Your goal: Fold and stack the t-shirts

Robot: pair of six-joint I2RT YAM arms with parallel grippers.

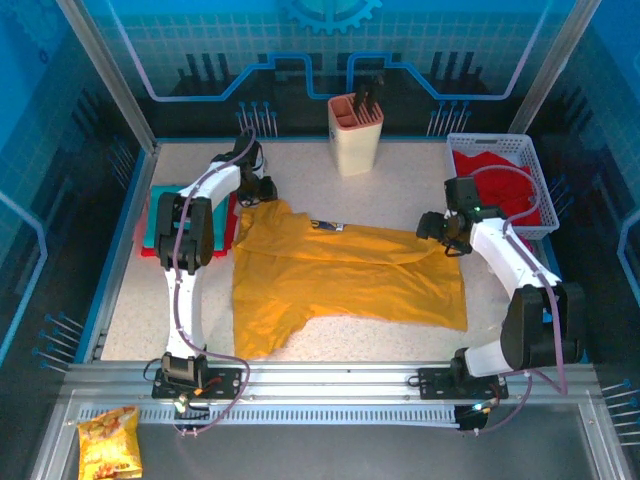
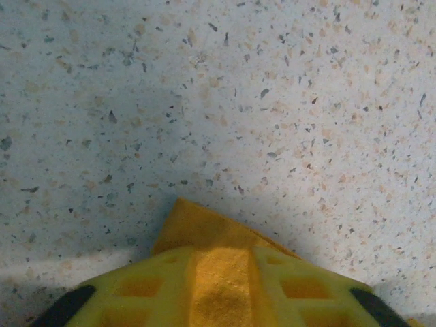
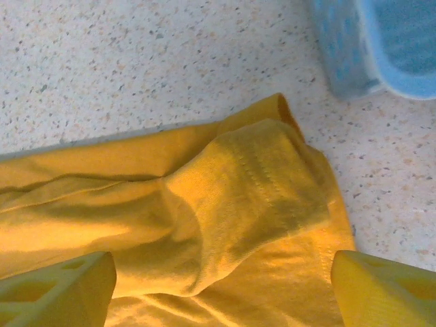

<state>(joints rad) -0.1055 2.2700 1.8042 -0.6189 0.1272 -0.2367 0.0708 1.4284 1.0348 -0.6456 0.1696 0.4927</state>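
The mustard-yellow t-shirt lies spread across the middle of the table, with a small dark print near its far edge. My left gripper is at the shirt's far-left corner. In the left wrist view its yellow fingers are pinched on a strip of that yellow cloth, whose tip pokes out onto the speckled tabletop. My right gripper hovers over the shirt's far-right sleeve, its jaws wide apart and nothing between them. A teal shirt on a red one lies folded under the left arm.
A white basket at the far right holds red cloth; its pale blue-looking corner is close to the right gripper. A beige holder with dark tools stands at the back centre. A snack bag lies on the front ledge.
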